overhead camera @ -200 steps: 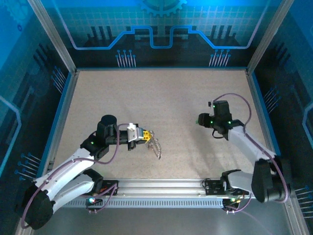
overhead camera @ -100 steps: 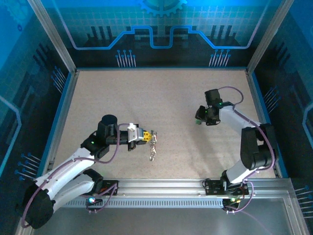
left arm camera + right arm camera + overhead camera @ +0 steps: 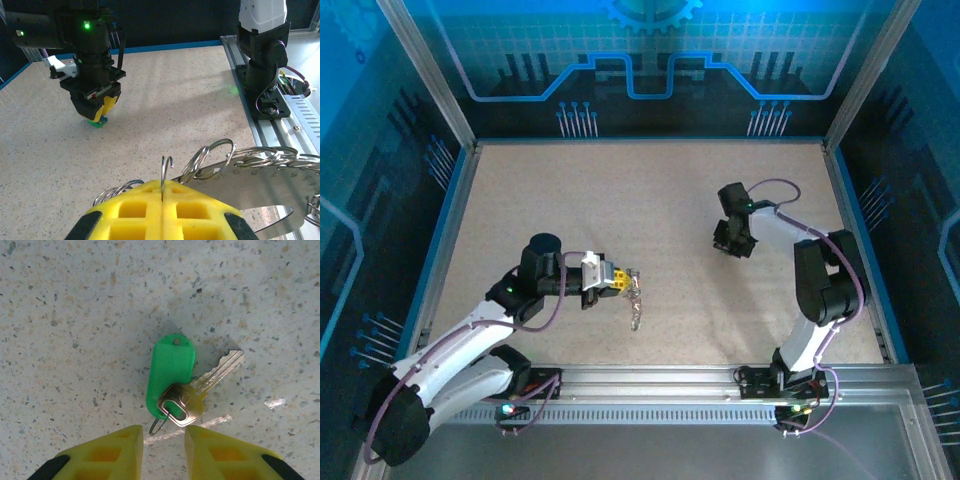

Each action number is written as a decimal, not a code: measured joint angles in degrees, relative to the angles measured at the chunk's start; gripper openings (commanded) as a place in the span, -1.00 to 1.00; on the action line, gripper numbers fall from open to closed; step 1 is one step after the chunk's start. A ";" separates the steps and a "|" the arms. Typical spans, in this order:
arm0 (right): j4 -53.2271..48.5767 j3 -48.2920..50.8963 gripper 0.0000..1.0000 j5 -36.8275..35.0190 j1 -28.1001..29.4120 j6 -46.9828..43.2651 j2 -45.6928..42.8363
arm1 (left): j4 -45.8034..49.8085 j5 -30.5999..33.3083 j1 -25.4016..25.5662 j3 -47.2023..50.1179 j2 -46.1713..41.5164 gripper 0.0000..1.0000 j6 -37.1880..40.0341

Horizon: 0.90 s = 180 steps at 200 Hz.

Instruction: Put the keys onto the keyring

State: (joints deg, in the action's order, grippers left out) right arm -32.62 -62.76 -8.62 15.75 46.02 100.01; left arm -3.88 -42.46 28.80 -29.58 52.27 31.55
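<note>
Left tool (image 3: 162, 189) clamped on keyring (image 3: 215, 155). Right tool (image 3: 164, 440) apart; green-tagged key (image 3: 181, 399) flat on surface (image 3: 75, 315), ahead of gap, not inside. Risk: closing here misses key, nudges it.

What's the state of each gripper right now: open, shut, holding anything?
Left gripper: closed on the keyring.
Right gripper: open, fingers apart just short of the green-tagged key, holding nothing.

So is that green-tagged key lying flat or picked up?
Lying flat: the key and green tag rest on the table, ahead of the open right pincer.
</note>
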 measured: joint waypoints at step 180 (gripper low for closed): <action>-5.35 -4.48 -0.99 -8.83 4.70 3.37 5.35 | 2.23 0.00 0.11 -0.28 0.52 -1.00 0.50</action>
State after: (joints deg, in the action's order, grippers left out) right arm -37.98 -67.24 -17.45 20.45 49.39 105.36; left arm -1.65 -42.46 28.91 -29.87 52.80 32.05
